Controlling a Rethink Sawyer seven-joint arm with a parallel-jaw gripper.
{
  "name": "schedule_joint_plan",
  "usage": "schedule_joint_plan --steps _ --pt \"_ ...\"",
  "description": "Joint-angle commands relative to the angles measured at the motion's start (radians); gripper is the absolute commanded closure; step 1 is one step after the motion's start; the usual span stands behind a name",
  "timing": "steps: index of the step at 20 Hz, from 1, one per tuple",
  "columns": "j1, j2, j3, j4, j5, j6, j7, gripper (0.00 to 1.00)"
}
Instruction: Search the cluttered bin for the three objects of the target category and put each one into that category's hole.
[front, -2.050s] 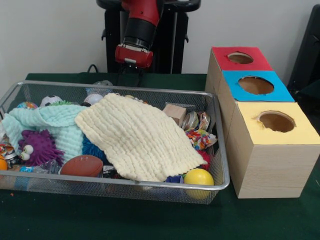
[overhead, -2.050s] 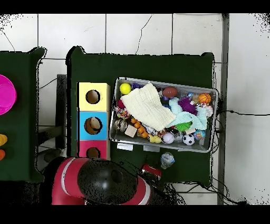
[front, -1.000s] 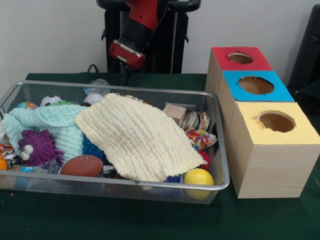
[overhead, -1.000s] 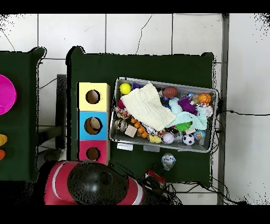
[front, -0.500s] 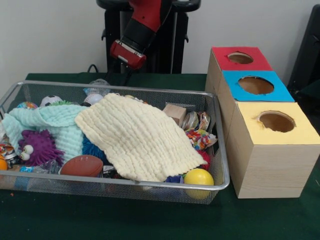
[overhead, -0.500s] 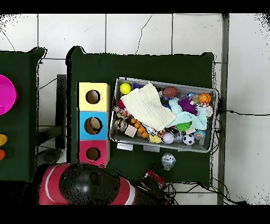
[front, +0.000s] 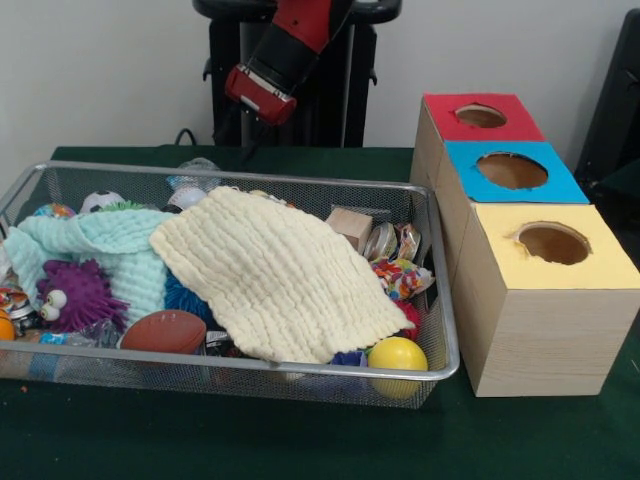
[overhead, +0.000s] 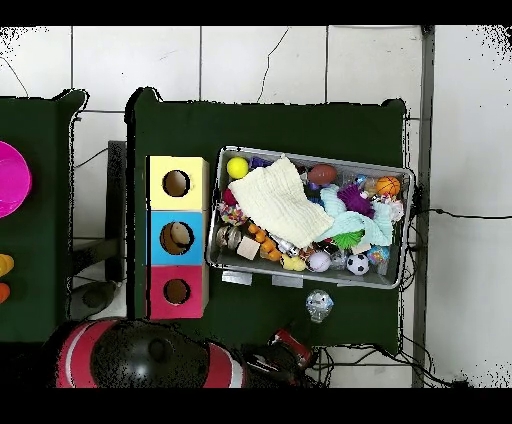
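Filling the wire bin, a cream cloth lies rumpled over the middle, its waffle weave plain to see, with a mint cloth beside it. Round the cream cloth sit a purple spiky toy, a brown football, a yellow ball and a wooden block. Right of the bin stand three boxes topped red, blue and yellow, each with one round hole. The gripper hangs behind the bin, above the table; whether its jaws are apart I cannot tell.
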Motion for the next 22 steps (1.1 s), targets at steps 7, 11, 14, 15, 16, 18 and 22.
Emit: schedule_joint_plan --steps 7,11,14,15,16,18,22 --pt "-0.001 -0.066 0.045 -0.020 0.031 0.113 0.078 0.00" --pt "-0.005 -0.014 0.042 -0.035 0.048 0.044 0.092 0.00" --pt "-0.005 0.015 0.033 -0.041 0.053 0.002 0.098 0.00" --pt "-0.006 0.023 0.030 -0.044 0.052 -0.010 0.100 0.00" --pt "-0.015 0.027 0.026 -0.049 0.041 -0.021 0.098 0.00" --pt "-0.024 0.043 0.012 -0.064 0.020 -0.069 0.090 0.00" --pt "-0.056 0.082 -0.018 -0.125 -0.069 -0.171 0.036 0.00"
